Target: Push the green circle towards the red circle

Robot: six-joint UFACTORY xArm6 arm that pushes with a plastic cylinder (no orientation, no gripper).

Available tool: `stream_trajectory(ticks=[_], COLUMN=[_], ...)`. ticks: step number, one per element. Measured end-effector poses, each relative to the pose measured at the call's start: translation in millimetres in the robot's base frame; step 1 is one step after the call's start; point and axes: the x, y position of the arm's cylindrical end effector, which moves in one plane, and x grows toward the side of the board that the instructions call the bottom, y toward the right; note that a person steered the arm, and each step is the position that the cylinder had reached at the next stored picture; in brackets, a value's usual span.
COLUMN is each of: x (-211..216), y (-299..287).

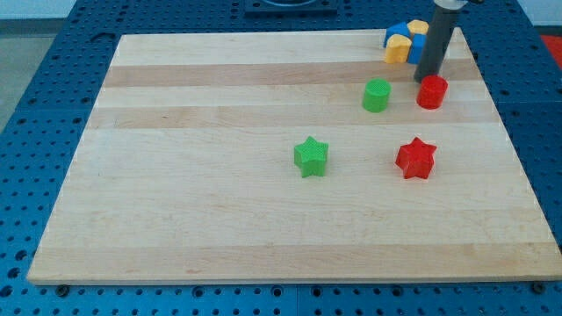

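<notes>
The green circle (pixel 376 95) stands on the wooden board at the view's upper right. The red circle (pixel 431 91) stands a short way to its right, apart from it. My tip (pixel 424 81) is at the lower end of the dark rod, right at the upper left edge of the red circle, between the two circles and closer to the red one. It does not touch the green circle.
A green star (pixel 311 157) lies near the board's middle and a red star (pixel 415 158) to its right. A cluster of yellow (pixel 398 49) and blue (pixel 404 32) blocks sits at the board's top right corner, just behind the rod. The board (pixel 219 175) ends close to the right.
</notes>
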Motion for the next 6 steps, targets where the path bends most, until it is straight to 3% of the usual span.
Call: stream_trajectory(ticks=[2, 4, 6], x=[50, -2, -1], y=[0, -1, -47])
